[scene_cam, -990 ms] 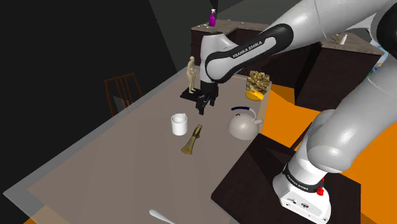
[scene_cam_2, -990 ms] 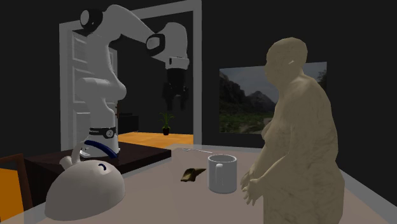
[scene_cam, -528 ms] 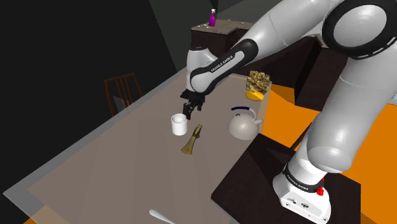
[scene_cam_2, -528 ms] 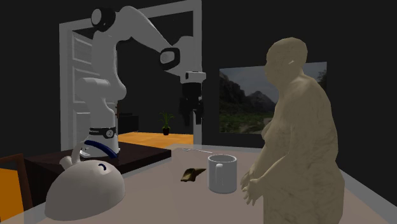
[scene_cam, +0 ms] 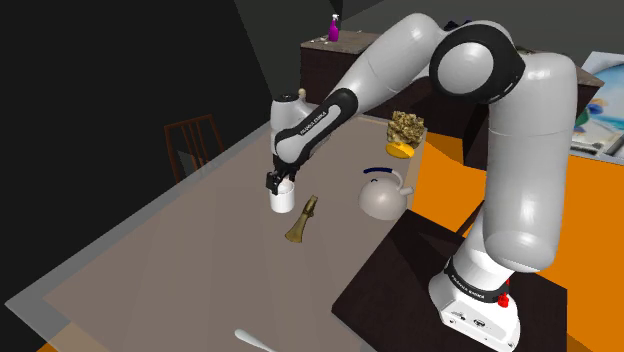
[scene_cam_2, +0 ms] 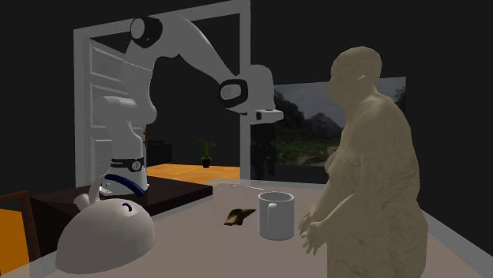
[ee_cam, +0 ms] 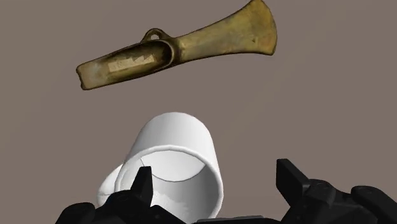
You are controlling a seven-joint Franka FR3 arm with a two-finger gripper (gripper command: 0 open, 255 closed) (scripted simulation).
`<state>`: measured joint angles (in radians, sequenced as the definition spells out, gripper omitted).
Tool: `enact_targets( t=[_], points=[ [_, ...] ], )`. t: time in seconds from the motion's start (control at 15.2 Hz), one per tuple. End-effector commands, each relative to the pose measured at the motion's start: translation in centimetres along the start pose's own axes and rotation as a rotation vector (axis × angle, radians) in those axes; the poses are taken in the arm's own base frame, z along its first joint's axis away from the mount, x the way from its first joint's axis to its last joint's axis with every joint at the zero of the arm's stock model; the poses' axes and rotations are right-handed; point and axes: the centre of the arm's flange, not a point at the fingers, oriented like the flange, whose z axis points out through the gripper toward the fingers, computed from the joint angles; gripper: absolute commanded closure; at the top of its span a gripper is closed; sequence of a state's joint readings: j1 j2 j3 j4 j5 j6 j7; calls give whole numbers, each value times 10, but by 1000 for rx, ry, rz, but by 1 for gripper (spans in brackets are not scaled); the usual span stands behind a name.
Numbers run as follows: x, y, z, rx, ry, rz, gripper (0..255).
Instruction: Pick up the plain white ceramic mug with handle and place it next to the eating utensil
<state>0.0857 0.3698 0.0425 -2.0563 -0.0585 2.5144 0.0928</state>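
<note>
A plain white mug (scene_cam: pixel 282 198) stands upright on the grey-brown table (scene_cam: pixel 180 260), handle toward the shoulder view's far right. My gripper (scene_cam: pixel 277 182) hangs just above its rim, open. In the wrist view the mug (ee_cam: pixel 178 149) sits below the gripper (ee_cam: pixel 216 181); one finger (ee_cam: pixel 143 186) is over the mug's opening and the other finger (ee_cam: pixel 289 177) is outside its wall, neither touching it. The second exterior view has the mug (scene_cam_2: pixel 276 215) below the dark gripper (scene_cam_2: pixel 261 162). A silver spoon (scene_cam: pixel 255 342) lies at the table's near edge.
A bronze axe-head-like piece (scene_cam: pixel 302 220) lies right beside the mug. A grey kettle (scene_cam: pixel 382 196) and a yellow bowl (scene_cam: pixel 404 132) stand toward the shoulder view's right. A tan figurine (scene_cam_2: pixel 367 166) looms close in the second exterior view. A chair (scene_cam: pixel 193 140) stands by the table's far side.
The arm has swung from near the figurine toward the shoulder view's left and come down, so the open gripper now hangs over the mug. The mug has not moved.
</note>
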Motion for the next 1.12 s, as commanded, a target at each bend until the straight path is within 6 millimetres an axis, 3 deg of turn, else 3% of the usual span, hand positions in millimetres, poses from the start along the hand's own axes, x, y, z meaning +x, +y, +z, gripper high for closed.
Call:
enact_targets(
  t=[0.0, 0.2, 0.66, 1.06],
  points=[
    [16, -5, 19, -2, 11, 0, 0],
    [37, -10, 39, -5, 24, 0, 0],
    [38, -9, 79, -5, 24, 0, 0],
    [38, -9, 79, -5, 24, 0, 0]
  ],
)
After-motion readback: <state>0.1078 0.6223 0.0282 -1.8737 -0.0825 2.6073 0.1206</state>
